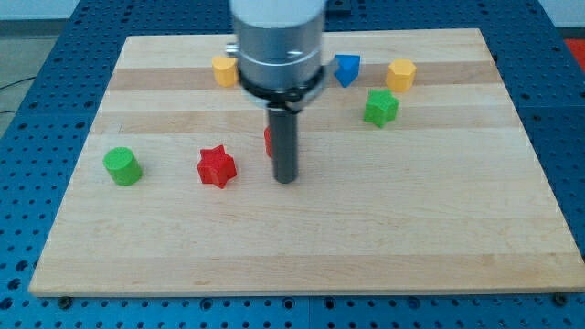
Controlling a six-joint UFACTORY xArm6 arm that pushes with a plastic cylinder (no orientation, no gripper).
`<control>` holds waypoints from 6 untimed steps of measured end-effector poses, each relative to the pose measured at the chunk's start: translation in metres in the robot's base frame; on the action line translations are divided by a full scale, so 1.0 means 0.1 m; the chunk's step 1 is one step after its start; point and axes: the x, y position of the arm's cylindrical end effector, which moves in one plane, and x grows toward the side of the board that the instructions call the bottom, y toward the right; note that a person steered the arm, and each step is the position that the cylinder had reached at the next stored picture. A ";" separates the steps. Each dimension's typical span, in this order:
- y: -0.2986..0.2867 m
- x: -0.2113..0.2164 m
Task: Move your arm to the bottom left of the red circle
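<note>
The red circle (269, 142) is almost wholly hidden behind my rod; only a red sliver shows at the rod's left edge. My tip (286, 179) rests on the board just below and slightly right of that sliver, touching or nearly touching it. A red star (217, 166) lies to the tip's left. A green cylinder (122, 166) sits farther left.
A yellow block (224, 69) sits near the view's top, left of the arm's body. A blue block (346, 69), a yellow block (400, 75) and a green star-like block (381, 107) lie at the top right. The wooden board (411, 228) lies on a blue perforated table.
</note>
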 end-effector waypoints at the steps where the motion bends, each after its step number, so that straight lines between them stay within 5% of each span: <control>1: 0.02 -0.40; 3: 0.13 -0.48; 4: -0.26 -0.45; 6: -0.03 -0.89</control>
